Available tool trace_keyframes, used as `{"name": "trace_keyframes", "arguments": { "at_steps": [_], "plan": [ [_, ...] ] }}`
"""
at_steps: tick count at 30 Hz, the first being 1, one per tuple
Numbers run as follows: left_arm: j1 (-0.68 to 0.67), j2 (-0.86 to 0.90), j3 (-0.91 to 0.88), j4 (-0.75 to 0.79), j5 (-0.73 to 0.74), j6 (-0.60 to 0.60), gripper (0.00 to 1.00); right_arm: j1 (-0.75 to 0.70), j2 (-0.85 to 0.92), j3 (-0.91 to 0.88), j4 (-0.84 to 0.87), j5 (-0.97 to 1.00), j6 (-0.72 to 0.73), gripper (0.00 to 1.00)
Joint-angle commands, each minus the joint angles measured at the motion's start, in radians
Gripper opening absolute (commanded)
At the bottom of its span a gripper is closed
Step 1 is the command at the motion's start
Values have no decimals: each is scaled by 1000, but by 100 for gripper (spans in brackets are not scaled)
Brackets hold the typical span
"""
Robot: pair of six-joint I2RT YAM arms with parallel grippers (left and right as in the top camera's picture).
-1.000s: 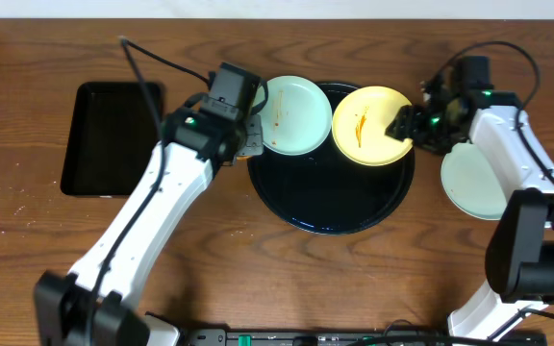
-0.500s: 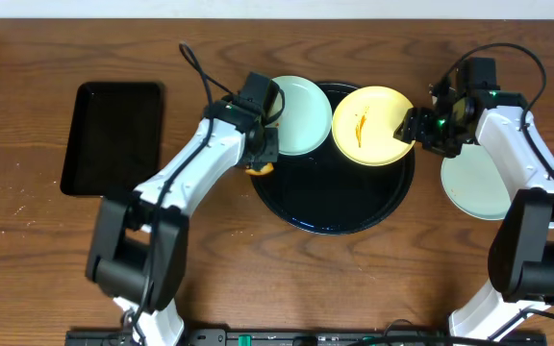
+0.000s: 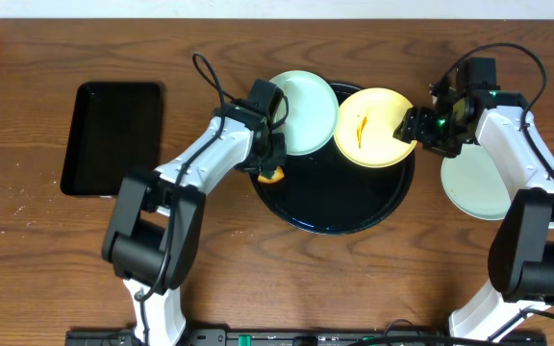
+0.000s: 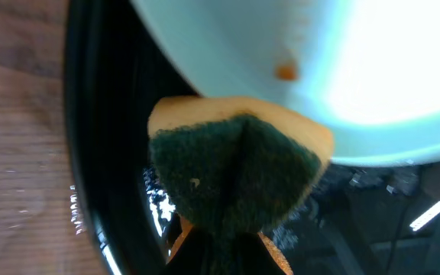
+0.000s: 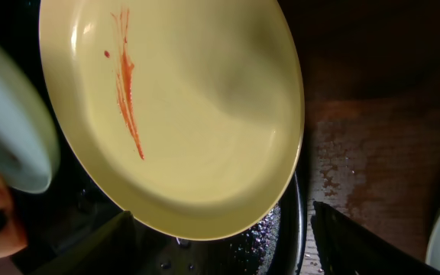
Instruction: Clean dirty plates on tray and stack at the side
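Since a second ago the left gripper (image 3: 269, 167) has swung in over the tray (image 3: 335, 204) rim, clamped on the sponge (image 4: 235, 176), with the smeared blue plate (image 4: 342, 69) just beyond its fingertips. The right gripper (image 5: 228, 252) stands wide open astride the near rim of the yellow plate (image 5: 197, 130). That plate lies face up on the tray; being round it has no long axis, but its orange streak (image 5: 128, 99) runs straight away from the fingers.

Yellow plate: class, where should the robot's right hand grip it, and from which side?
Grip the yellow plate by its thin rim on the robot's right side, where it lies over the tray rim. Come in sideways from the right hand, which is open there; the smear sits well away.
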Motion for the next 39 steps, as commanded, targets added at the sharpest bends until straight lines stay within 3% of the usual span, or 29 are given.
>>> {"name": "trace_keyframes", "arguments": {
  "at_steps": [1,7,15,28,39],
  "plan": [
    [2,40,-16,0,8,-53,8,-6,0,10,-1,-1,-16,73],
    [3,54,-16,-3,-47,-68,7,-6,0,10,-1,-1,-15,74],
    [32,54,-16,-59,-237,-171,8,-6,0,10,-1,-1,-15,75],
    [168,54,-16,-39,-310,-131,7,-6,0,10,-1,-1,-15,76],
    [173,51,-1,-53,-310,-98,7,-2,0,10,22,-35,-15,76]
  ]
}}
